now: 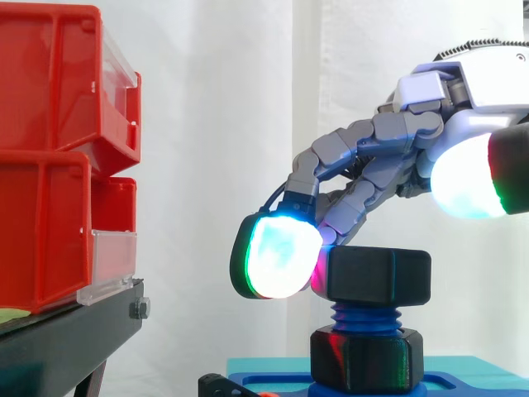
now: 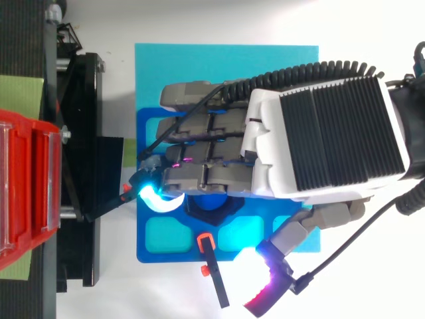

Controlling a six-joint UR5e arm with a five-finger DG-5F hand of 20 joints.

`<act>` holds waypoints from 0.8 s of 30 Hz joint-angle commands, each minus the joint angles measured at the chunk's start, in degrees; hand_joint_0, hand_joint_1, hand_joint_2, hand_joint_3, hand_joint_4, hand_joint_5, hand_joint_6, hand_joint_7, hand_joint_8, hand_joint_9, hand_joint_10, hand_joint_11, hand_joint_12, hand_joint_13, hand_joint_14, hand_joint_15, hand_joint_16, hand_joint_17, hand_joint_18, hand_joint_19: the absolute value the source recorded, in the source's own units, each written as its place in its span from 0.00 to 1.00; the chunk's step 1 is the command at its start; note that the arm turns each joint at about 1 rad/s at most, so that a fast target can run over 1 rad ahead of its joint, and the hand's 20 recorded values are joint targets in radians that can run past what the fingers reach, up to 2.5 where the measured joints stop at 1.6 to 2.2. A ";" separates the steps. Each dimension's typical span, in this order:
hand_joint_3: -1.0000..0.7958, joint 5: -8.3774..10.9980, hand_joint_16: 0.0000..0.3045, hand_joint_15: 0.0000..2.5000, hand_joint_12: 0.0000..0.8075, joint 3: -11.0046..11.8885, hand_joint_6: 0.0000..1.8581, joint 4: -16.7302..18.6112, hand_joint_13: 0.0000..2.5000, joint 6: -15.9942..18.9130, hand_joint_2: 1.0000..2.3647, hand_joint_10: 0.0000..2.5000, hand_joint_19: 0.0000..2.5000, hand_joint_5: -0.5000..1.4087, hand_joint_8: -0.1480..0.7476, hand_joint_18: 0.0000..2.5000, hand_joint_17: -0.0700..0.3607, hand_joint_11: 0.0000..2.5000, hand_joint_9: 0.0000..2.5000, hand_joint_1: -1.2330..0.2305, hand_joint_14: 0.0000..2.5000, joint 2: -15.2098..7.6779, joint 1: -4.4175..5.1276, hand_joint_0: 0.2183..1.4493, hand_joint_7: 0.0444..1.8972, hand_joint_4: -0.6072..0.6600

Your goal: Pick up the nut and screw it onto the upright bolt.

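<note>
A black nut [image 1: 378, 275] sits on top of the upright blue bolt [image 1: 364, 316], several threads above a black hex base [image 1: 368, 357]. From above, the nut [image 2: 222, 211] peeks out under the fingers. My hand [image 1: 463, 91] comes in from the right and hangs over the bolt with its fingers bent down. One glowing fingertip [image 1: 277, 256] rests beside the nut's left face, and a second pad behind it touches the nut. The thumb [image 1: 467, 182] is held high to the right, well clear of the nut. In the top view my hand [image 2: 325, 133] covers most of the bolt.
The bolt stands on a blue tray [image 2: 149, 249] over a cyan mat [image 2: 226, 60]. Red bins [image 1: 50, 165] sit stacked on a black stand [image 1: 66, 339] to the left. A black and orange tool [image 2: 212, 269] lies at the tray's near edge.
</note>
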 commanded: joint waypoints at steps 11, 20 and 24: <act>0.28 -0.84 0.12 0.00 0.42 0.00 0.27 0.19 0.28 0.00 0.00 0.00 0.00 0.20 0.51 0.17 0.36 0.00 0.33 0.57 0.00 0.03 -0.61 0.24 0.44 0.70; 0.28 -2.16 0.11 0.00 0.39 0.00 0.27 1.51 0.29 -0.08 0.00 0.00 0.00 0.19 0.50 0.18 0.34 0.00 0.33 0.56 0.00 -0.06 -1.05 0.24 0.44 0.71; 0.28 -2.34 0.11 0.00 0.38 0.00 0.27 1.51 0.30 -0.08 0.00 0.00 0.00 0.20 0.48 0.19 0.33 0.00 0.34 0.56 0.00 -0.06 -1.22 0.25 0.44 0.71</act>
